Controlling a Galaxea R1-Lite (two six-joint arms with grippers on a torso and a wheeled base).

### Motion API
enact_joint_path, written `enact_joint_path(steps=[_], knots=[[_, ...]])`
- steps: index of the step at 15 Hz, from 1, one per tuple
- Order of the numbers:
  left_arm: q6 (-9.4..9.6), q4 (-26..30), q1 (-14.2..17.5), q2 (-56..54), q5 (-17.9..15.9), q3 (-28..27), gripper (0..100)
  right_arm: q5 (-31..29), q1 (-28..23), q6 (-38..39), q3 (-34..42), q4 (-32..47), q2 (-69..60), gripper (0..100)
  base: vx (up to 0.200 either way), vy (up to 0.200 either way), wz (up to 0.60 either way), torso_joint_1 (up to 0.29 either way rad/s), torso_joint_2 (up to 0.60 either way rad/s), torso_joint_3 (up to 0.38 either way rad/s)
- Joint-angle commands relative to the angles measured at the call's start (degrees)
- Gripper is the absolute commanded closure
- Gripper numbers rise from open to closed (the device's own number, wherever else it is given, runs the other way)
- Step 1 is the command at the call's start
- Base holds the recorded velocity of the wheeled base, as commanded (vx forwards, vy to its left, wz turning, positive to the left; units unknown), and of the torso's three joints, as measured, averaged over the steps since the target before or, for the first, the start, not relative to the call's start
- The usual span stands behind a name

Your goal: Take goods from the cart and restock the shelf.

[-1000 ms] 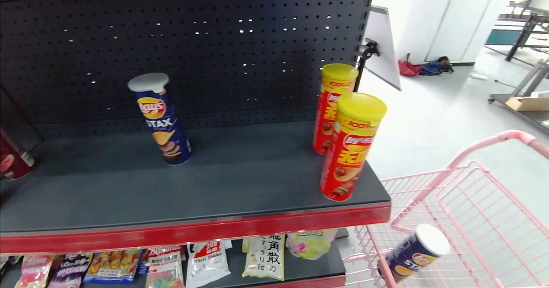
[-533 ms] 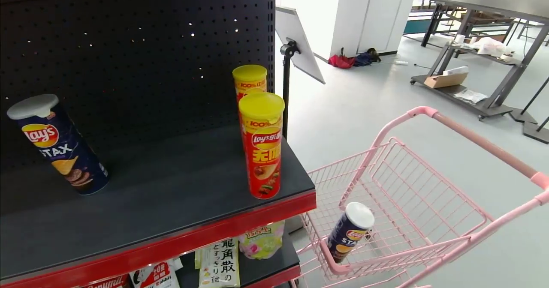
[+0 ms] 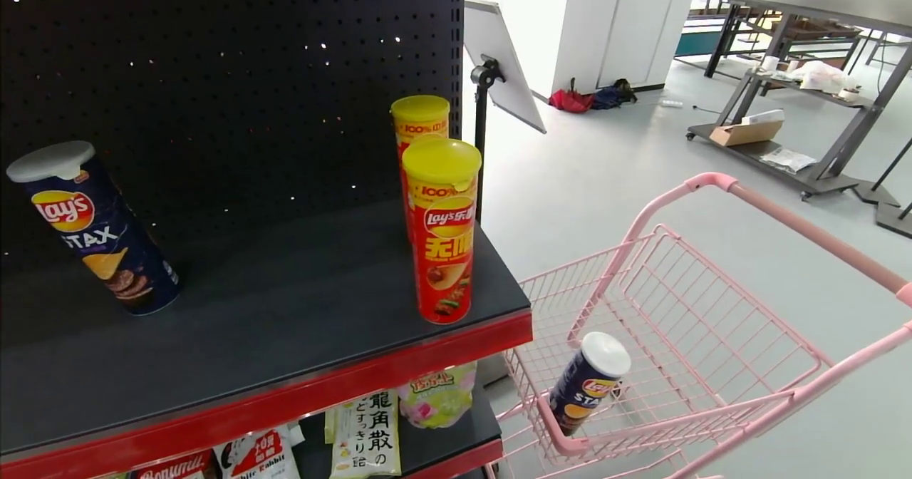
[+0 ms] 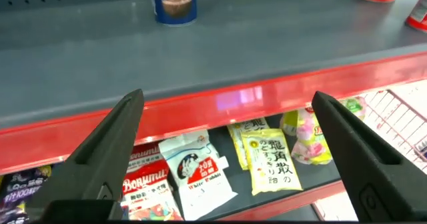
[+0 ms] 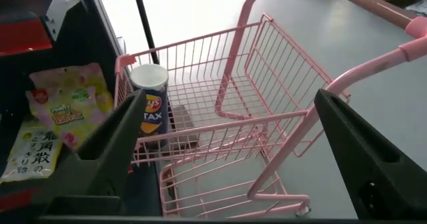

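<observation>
The camera swings cartward; both grippers shift slightly, level. Right gripper [image 5: 227,95], fingers spread (empty), is the nearer one: blue can [image 5: 152,107] stands near-upright ahead and below, inside the cart [image 5: 220,127].

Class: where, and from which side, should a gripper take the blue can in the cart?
Probably grip the blue can on its round body just under the white lid, coming down through the open top of the cart: it stands nearly upright in a corner, wire walls close beside.

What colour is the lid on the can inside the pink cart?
White. The can in the cart has a white lid, clearest in the head view.
</observation>
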Motion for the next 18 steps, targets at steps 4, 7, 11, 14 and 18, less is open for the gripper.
enact_joint_path(steps=[4, 7, 11, 14, 18], knots=[[-0.04, 0.0, 0.0, 0.0, 0.0, 0.0, 0, 0.0, 0.0, 0.0, 0.0, 0.0, 0.0, 0, 0.0, 0.0, 0.0, -0.144, 0.37, 0.224], [-0.04, 0.0, 0.0, 0.0, 0.0, 0.0, 0, 0.0, 0.0, -0.1, 0.0, 0.0, 0.0, 0, 0.0, 0.0, 0.0, -0.15, 0.39, 0.24], [-0.04, 0.1, 0.0, 0.0, 0.0, 0.0, 0, 0.0, 0.0, -0.1, 0.0, 0.0, 0.1, 0, 0.0, 0.0, 0.0, -0.189, 0.53, 0.334], [-0.04, 0.0, 0.0, 0.0, 0.0, 0.0, 0, 0.0, 0.0, 0.0, 0.0, 0.0, 0.0, 0, 0.0, 0.0, 0.0, -0.181, 0.54, 0.36], [-0.04, 0.0, 0.0, 0.0, 0.0, 0.0, 0, 0.1, 0.1, -0.1, 0.0, 0.0, 0.6, 0, 0.0, 0.0, 0.0, -0.062, 0.2, 0.14]])
